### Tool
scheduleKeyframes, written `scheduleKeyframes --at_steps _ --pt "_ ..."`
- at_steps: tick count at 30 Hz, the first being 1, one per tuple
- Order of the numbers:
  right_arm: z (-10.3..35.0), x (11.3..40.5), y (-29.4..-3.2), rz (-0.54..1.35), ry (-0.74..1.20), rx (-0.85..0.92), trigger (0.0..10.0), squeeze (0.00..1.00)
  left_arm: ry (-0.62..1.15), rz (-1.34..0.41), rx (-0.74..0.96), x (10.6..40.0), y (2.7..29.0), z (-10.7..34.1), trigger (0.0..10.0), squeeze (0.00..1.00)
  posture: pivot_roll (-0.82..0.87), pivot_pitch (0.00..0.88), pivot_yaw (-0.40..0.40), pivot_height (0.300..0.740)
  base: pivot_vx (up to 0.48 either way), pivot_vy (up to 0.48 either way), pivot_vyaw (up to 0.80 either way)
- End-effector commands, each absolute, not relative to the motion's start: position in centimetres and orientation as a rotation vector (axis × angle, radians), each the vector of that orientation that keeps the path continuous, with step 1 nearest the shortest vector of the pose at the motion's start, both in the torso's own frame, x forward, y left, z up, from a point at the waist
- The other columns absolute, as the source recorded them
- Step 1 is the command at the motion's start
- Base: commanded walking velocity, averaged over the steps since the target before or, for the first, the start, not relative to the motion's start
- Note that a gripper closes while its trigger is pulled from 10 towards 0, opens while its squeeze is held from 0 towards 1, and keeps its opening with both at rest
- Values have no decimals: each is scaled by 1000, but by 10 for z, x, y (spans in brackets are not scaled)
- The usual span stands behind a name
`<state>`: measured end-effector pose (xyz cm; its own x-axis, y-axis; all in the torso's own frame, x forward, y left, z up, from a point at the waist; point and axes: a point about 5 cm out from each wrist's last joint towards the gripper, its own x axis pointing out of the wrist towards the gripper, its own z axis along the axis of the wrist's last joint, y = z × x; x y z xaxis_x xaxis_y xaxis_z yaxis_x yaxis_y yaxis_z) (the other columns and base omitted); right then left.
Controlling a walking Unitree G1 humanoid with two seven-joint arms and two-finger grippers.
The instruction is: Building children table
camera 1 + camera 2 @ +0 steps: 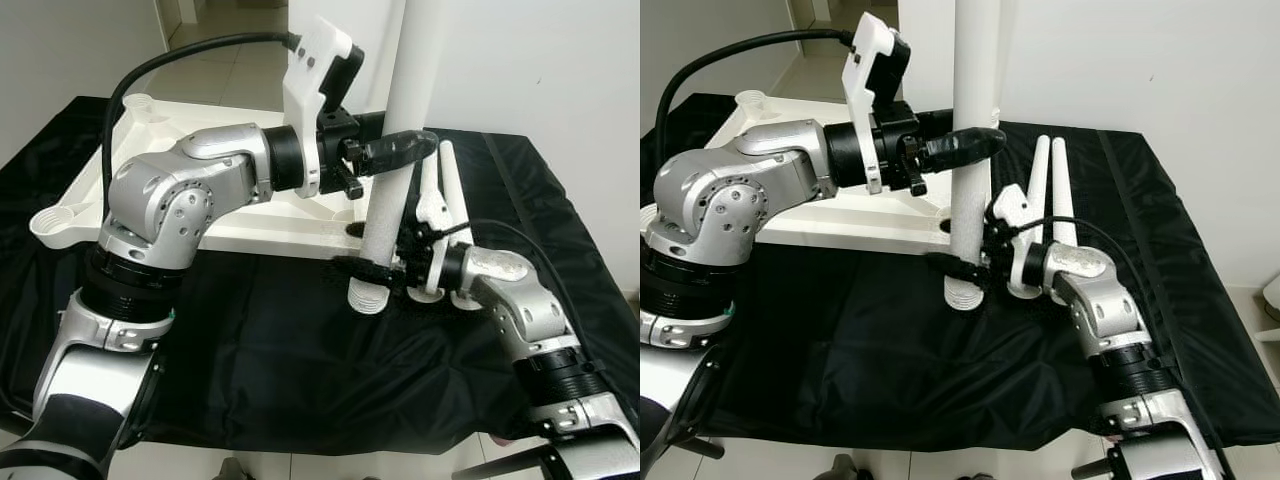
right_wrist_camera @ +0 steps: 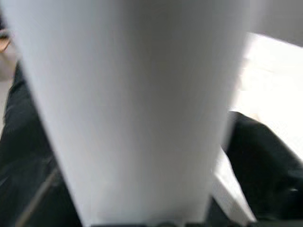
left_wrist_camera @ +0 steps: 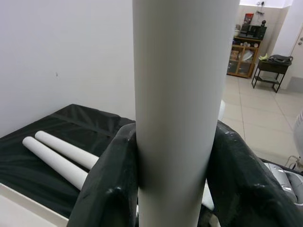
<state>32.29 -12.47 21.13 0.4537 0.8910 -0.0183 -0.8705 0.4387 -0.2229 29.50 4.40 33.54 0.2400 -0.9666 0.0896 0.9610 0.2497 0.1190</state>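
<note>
Surface (image 1: 280,360): draped in black cloth, carrying the tabletop and spare legs.

Tabletop (image 1: 250,215): white, children's size, lying upside down on the far left part of the surface, round leg sockets at its corners.

Upright leg (image 1: 400,130): white tube, standing near-vertical just beside the tabletop's near right corner, its ribbed lower end held above the black cloth.

My left arm: elbow bent, forearm reaching level across the tabletop toward my right. My left pincer (image 1: 395,150): black fingers (image 3: 113,189) pressed against either side of the upright leg, pinching it about midway up its visible length.

My right arm: elbow low at the surface's near right edge, forearm angled up and toward my left. My right pincer (image 1: 965,268): fingers open around the same leg close to its lower end, not pinching it.

Spare legs (image 1: 1050,190): two white tubes lying side by side, touching, on the cloth behind my right wrist.
</note>
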Motion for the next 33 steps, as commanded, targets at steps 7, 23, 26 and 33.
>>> scheduleKeyframes --at_steps 7,23,26,33 --pt "218 325 -121 938 -184 -99 10000 0 -157 -1148 27 313 55 346 10000 0 -5 107 -11 740 0 0 0" --pt "198 315 -93 667 -190 45 10000 0 -203 -930 -20 322 65 356 10000 0 -9 117 0 740 0 0 0" --pt "198 316 -88 637 -193 69 10000 0 -223 -942 -26 318 60 359 10000 0 -5 118 0 740 0 0 0" --pt "211 328 -84 539 -221 80 10000 0 -238 -964 -22 306 50 361 10000 0 0 119 -1 740 0 0 0"
